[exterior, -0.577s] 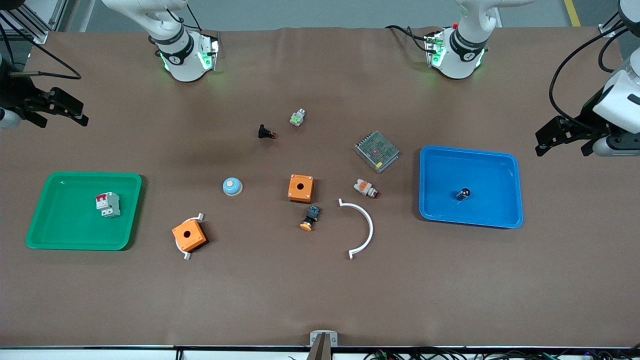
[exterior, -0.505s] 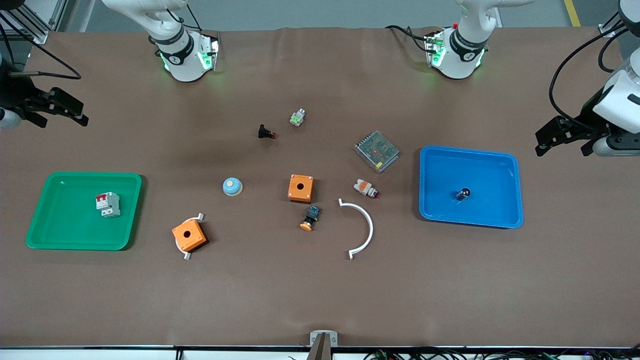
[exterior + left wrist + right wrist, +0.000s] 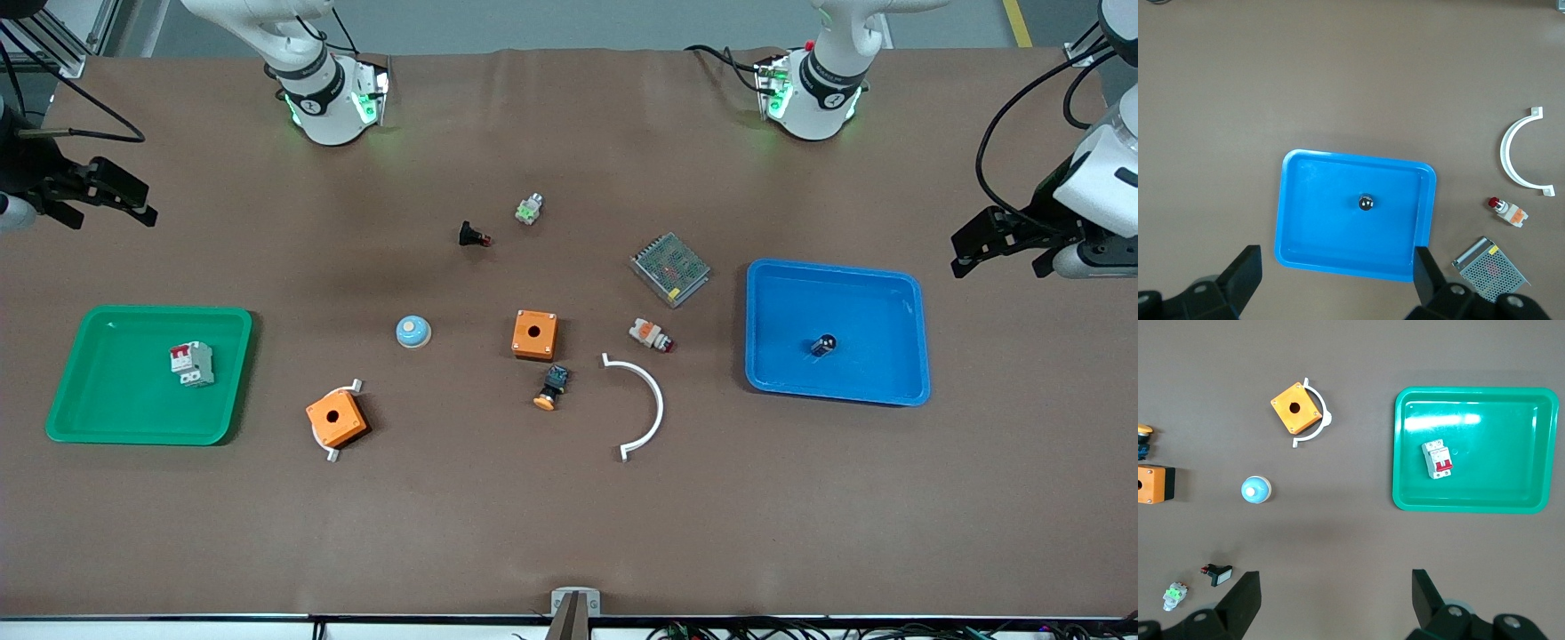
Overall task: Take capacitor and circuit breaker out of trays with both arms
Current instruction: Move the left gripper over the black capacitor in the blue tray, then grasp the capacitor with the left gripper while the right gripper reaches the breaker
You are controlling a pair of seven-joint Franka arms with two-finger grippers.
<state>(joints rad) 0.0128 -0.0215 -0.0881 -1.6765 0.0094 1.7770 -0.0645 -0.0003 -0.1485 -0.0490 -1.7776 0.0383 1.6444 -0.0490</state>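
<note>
So the capacitor (image 3: 823, 345) is sitting inside the blue tray (image 3: 907, 293), roughly in the middle of its floor, and nothing is touching it. In the left wrist view it shows up as a small dark dot with a shiny end (image 3: 1366, 203) on the blue tray (image 3: 1298, 220).

The breaker (image 3: 191, 364) is lying in the green tray (image 3: 107, 418), which is at the right arm's end of the table, well apart from the blue tray. The right wrist view shows it too (image 3: 1437, 459), red switch part visible, on the green tray (image 3: 1498, 493).

Left gripper (image 3: 1000, 242) hangs up in the air by the table edge at the left arm's end, just off from the blue tray, fingers spread apart with nothing in them. Right gripper (image 3: 93, 191) is the same deal at the right arm's end, off the green tray, fingers apart and empty.

Between the trays there's a bunch of loose stuff; closest to the blue tray is a metal mesh box (image 3: 670, 268) and a small white-orange piece with a dark red end.
</note>
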